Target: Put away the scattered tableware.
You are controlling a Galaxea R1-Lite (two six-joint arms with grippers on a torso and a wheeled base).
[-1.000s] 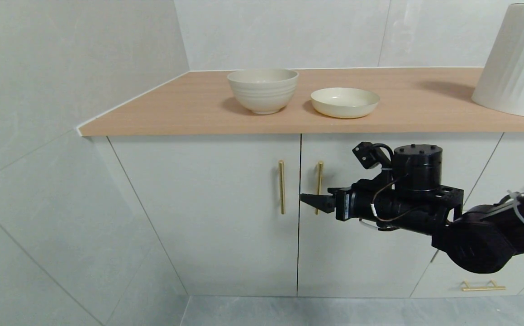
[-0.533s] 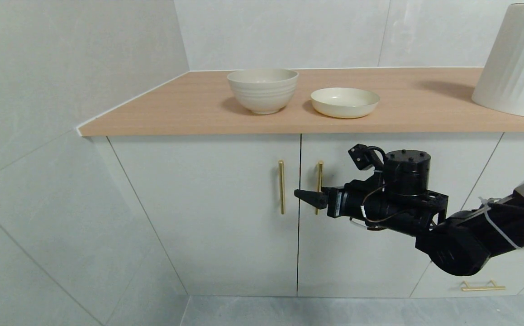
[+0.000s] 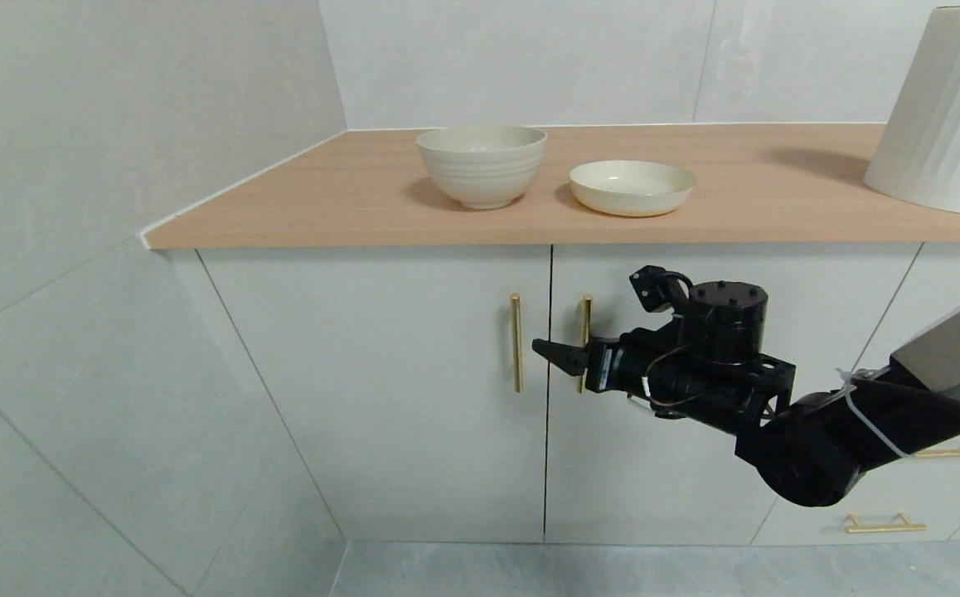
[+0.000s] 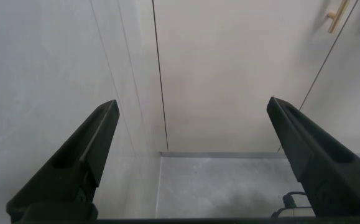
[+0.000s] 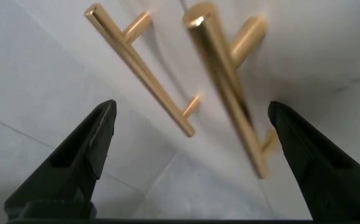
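Our right hand [image 3: 548, 351] is spread wide and holds nothing, level with the cabinet doors [image 3: 380, 390] under the counter [image 3: 347, 203]. Between its fingers lie both gold handles, the right door's handle [image 5: 226, 87] nearer and the left door's handle [image 5: 139, 68] beyond; we cannot tell whether a finger touches either. Our left hand [image 4: 192, 124] is also wide open and empty, facing the cabinet's foot and the floor [image 4: 229, 186]. Farther up on the counter, the deep bowl [image 3: 482, 164] and the shallow dish [image 3: 632, 186] sit just beside each other, apart.
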